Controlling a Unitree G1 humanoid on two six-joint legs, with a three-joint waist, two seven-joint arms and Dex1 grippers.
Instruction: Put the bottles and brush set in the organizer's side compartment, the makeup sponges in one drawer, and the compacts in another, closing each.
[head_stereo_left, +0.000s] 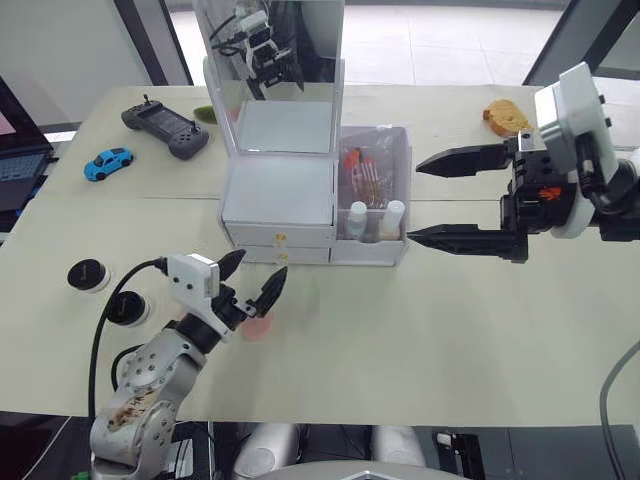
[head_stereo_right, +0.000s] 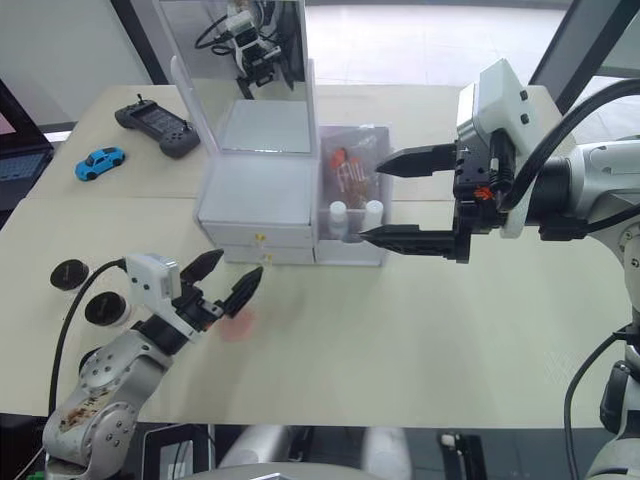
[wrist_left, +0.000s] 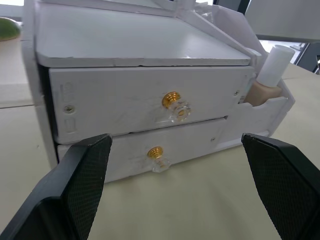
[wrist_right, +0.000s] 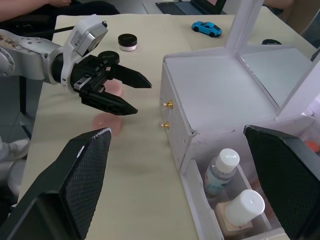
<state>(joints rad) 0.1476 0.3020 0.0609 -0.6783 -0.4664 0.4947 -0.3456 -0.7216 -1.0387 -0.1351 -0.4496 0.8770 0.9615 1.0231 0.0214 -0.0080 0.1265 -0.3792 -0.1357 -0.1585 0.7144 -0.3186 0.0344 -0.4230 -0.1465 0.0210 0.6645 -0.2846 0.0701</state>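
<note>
A black controller (head_stereo_left: 165, 127), a blue toy car (head_stereo_left: 108, 162) and an orange snack (head_stereo_left: 506, 117) lie on the cream surface (head_stereo_left: 420, 330) around the organizer (head_stereo_left: 280, 195). Both drawers are shut, and nothing stands between their gold knobs and the left gripper (head_stereo_left: 252, 281), which hangs open just in front. The bottles (head_stereo_left: 374, 219) and brush set (head_stereo_left: 366, 170) sit in the side compartment (head_stereo_left: 375, 195). The right gripper (head_stereo_left: 435, 198) is open beside it. Two compacts (head_stereo_left: 107, 290) rest at the left edge. The right wrist view shows two pink sponges (wrist_right: 111, 107) under the left gripper, one half hidden by it
</note>
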